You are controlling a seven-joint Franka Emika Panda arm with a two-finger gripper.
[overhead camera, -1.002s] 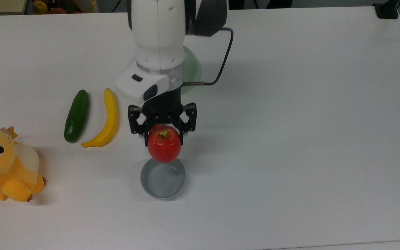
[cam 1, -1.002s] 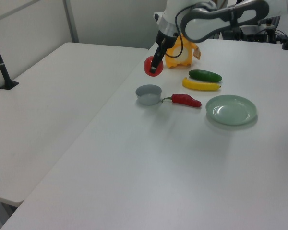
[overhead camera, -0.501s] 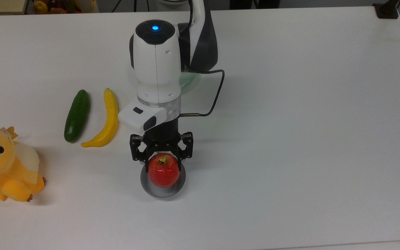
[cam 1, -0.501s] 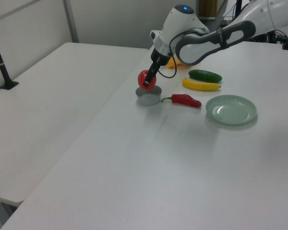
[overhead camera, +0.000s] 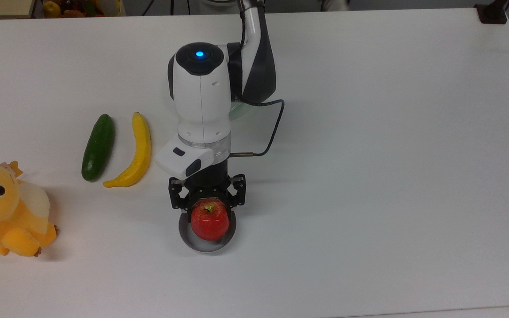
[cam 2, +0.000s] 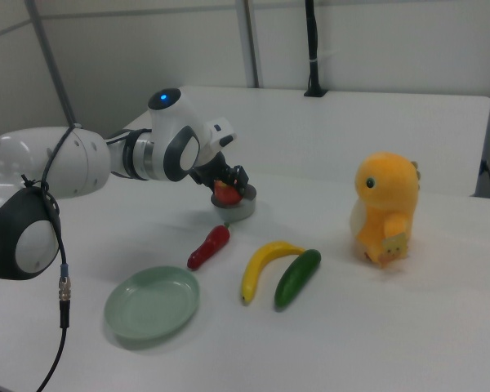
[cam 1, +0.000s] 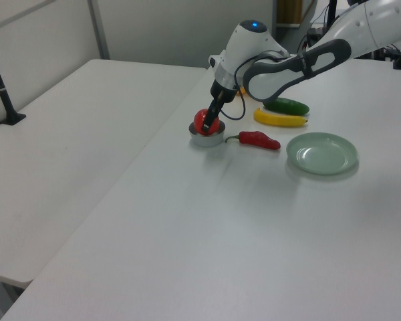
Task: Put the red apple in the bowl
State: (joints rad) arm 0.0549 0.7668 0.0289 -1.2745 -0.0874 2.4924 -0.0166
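Note:
The red apple [overhead camera: 210,223] hangs low inside the small grey bowl [overhead camera: 201,247], its stem dimple facing up. My gripper [overhead camera: 209,211] comes down at a slant and is shut on the red apple, one black finger on each side. In the left view the apple [cam 1: 202,121] sits partly below the bowl's rim [cam 1: 207,140] under the gripper [cam 1: 210,124]. The right view shows the apple [cam 2: 224,193] in the bowl [cam 2: 238,213], half hidden by the gripper [cam 2: 229,188]. Whether the apple touches the bowl's floor is hidden.
A dark-red chili pepper [cam 1: 257,140] lies right beside the bowl, with a pale green plate [cam 1: 321,154] beyond it. A banana [overhead camera: 135,150] and a cucumber [overhead camera: 98,147] lie at the top view's left. An orange plush toy [overhead camera: 7,210] sits at the far left edge.
The gripper carried the apple from above and behind the bowl to over it, then lowered it into the bowl. The other objects stayed put.

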